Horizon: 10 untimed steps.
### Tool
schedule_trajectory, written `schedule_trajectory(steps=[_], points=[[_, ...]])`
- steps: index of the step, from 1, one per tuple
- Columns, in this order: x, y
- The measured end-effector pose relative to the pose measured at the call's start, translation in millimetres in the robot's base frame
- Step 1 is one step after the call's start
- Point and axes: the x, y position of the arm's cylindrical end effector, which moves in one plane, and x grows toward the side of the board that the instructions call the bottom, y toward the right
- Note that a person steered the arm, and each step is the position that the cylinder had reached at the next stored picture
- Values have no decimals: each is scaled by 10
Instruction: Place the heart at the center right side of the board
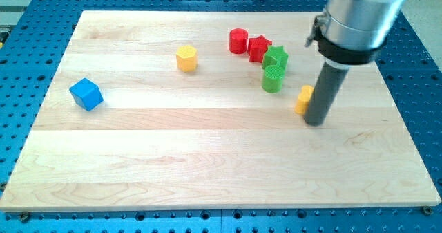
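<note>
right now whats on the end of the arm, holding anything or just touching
My tip: no gripper, a bare rod holding nothing, set down on the board right against the view's right side of the partly hidden yellow block.

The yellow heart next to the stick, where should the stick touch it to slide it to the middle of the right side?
There is no hand, so it gets pushed, not grabbed. The yellow heart sits just left of my tip, half hidden behind the rod. The goal lies toward the view's right, so my tip should probably go round and press its left side, which faces open board.
</note>
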Motion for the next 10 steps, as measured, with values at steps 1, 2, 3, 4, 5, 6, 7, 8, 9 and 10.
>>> schedule_trajectory(steps=[1, 2, 3, 4, 5, 6, 7, 8, 9, 10], points=[[-176, -22], [-187, -403], [-192, -769], [-280, -669], [-464, -156], [-582, 223], [-582, 176], [-675, -193], [-921, -338], [-1113, 41]])
